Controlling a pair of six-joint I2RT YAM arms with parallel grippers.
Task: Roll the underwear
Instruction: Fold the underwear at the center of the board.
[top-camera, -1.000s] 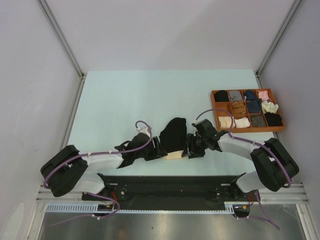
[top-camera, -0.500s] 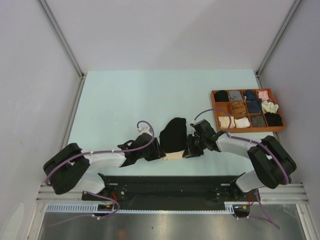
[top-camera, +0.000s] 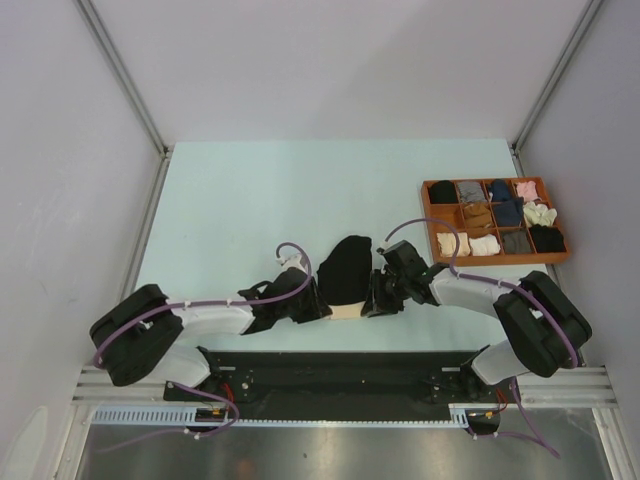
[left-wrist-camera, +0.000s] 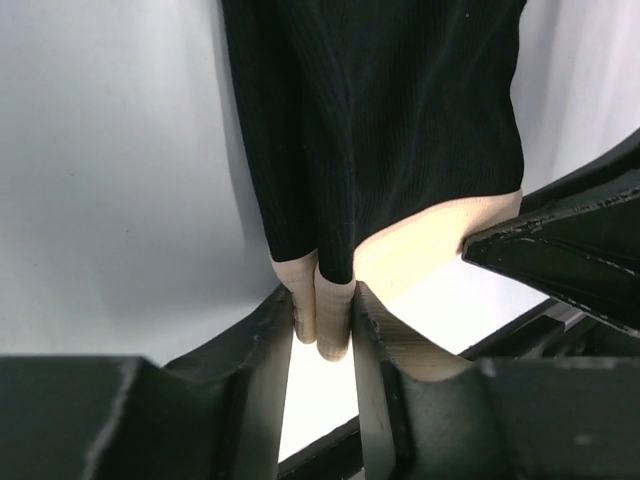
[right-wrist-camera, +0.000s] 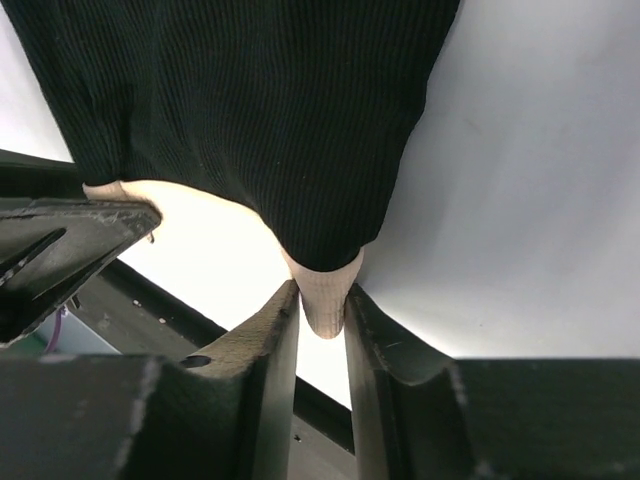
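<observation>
Pale table (top-camera: 250, 200), orange tray (top-camera: 497, 259) of rolled garments (top-camera: 483, 244), left gripper (left-wrist-camera: 322, 322), right gripper (right-wrist-camera: 322, 300), both pinching black underwear (top-camera: 347, 270)

The underwear (top-camera: 347, 272) lies on the table (top-camera: 250, 200) between left pincer (top-camera: 322, 306) and right pincer (top-camera: 372, 298).

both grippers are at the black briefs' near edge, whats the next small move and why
Probably lift slightly and turn the pale beige waistband forward over the black ribbed fabric briefs: left gripper and right gripper each pinch a waistband corner, and the fabric lies unrolled.
</observation>
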